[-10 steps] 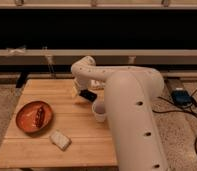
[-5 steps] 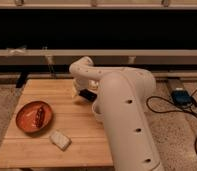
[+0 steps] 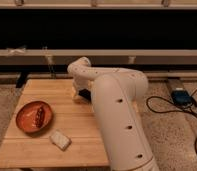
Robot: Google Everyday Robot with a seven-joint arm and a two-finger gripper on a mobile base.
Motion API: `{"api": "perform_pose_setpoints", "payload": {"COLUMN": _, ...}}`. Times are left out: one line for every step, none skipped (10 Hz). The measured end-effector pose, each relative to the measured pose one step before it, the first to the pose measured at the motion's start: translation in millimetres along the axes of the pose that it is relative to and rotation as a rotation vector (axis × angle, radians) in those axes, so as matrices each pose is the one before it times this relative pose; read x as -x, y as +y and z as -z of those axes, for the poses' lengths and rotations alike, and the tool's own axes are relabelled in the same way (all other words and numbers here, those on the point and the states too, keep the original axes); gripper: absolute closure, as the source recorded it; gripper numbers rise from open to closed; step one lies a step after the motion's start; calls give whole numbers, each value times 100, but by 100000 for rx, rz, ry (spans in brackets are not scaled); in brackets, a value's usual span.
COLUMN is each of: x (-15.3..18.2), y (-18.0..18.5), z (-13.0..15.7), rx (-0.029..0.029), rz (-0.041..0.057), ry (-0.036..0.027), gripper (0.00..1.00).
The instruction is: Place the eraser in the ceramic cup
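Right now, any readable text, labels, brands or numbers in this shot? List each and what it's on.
None readable.
Robot arm: plain white shell, no markings show.
Gripper, low over the wooden table behind the arm's elbow: no label shows.
Orange plate, the dark bar on it, and the pale block: no print.
Blue box on the floor: any label too blurred to read.

Wooden table on speckled floor, dark windows.

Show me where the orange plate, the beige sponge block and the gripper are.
orange plate (image 3: 23, 120), camera view, bare left part of its inside.
beige sponge block (image 3: 60, 140), camera view, middle of its top face.
gripper (image 3: 82, 94), camera view, dark part beside the arm, over the table.
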Motion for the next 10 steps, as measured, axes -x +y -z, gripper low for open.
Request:
{"api": "perform_pose_setpoints", "payload": {"x": 164, "y": -225, "z": -279, "rx": -441, "rz": -694, "ry": 518, "gripper": 20}}
{"api": "perform_pose_setpoints", "payload": {"x": 237, "y": -199, "z": -213, "rx": -434, "rz": -612, "ry": 472, "gripper": 20}}
{"api": "perform_pose_setpoints", "payload": {"x": 154, "y": -134, "z": -182, "rx": -299, "rz": -432, "ry": 472, "gripper": 20}}
{"api": "perform_pose_setpoints", "payload": {"x": 136, "y": -300, "z": -165, "rx": -611, "rz": -513, "ry": 515, "gripper": 23}}
{"api": "perform_pose_setpoints", "payload": {"x": 17, "y": -234, "z": -169, "rx": -401, "rz": -221, "ry": 408, "gripper": 30}}
{"api": "perform_pose_setpoints", "payload": {"x": -73, "y": -220, "z": -82, "rx": -174, "rz": -232, "ry": 287, "gripper": 42}}
{"api": "perform_pose_setpoints", "payload": {"x": -295, "y": -288, "z": -131, "rx": -82, "rz": -215, "ry": 382, "gripper": 53}}
{"api": "perform_pose_setpoints", "payload": {"x": -253, "y": -170, "z": 31, "rx": 227, "rz": -53, "ry": -28, "gripper": 63}}
{"api": "perform_pose_setpoints", "payload": {"x": -261, "y": -74, "z": 139, "rx": 245, "rz": 215, "ry": -94, "gripper": 70}}
{"api": "perform_pose_setpoints", "payload": {"x": -269, "y": -37, "z": 470, "rx": 864, "rz": 379, "ry": -1051, "gripper": 81}}
